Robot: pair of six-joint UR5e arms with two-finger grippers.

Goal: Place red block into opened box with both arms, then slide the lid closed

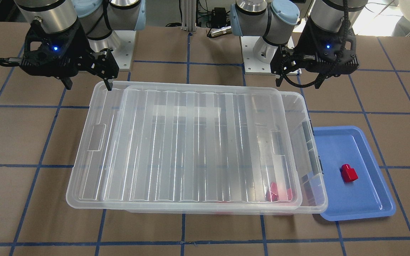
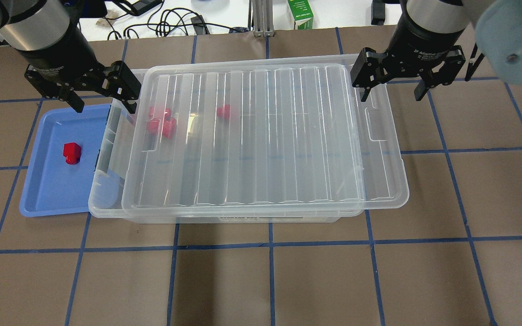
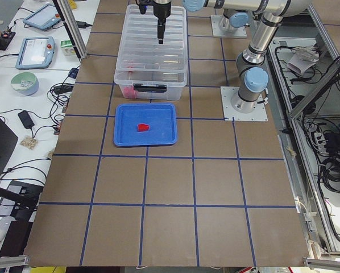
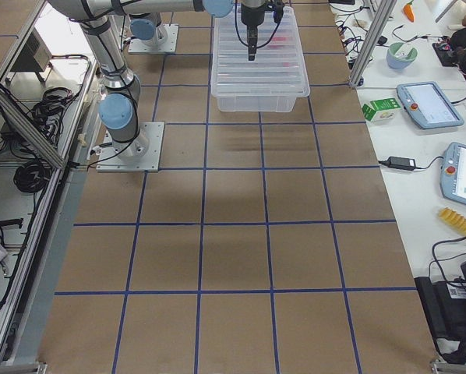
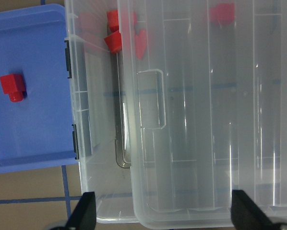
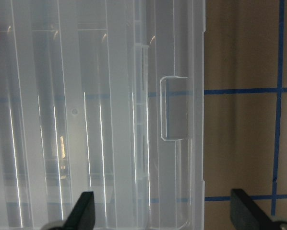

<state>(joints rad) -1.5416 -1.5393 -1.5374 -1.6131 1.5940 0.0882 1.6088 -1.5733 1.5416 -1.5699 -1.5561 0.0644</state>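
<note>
A red block [image 2: 71,152] [image 1: 348,173] [image 5: 12,86] lies on the shallow blue tray [image 2: 48,194] beside the clipped end of the see-through box [image 2: 107,181] [image 1: 313,185]. The ribbed lid [image 2: 265,136] [image 1: 190,142] rests on the box, shifted toward my right side. That leaves a narrow strip open at the tray end. Several more red blocks [image 2: 161,122] show through the plastic inside. My left gripper [image 2: 104,102] [image 1: 298,80] [image 5: 165,215] hangs open and empty high above the box's tray end. My right gripper [image 2: 391,90] [image 1: 89,83] [image 6: 165,215] hangs open and empty above the lid's overhanging end.
The tray touches the box's clipped short side. Brown table with blue tape lines lies all around the box. A green carton [image 2: 302,13] and cables sit beyond the far edge. Tablets and small items lie on the side benches [image 3: 33,54].
</note>
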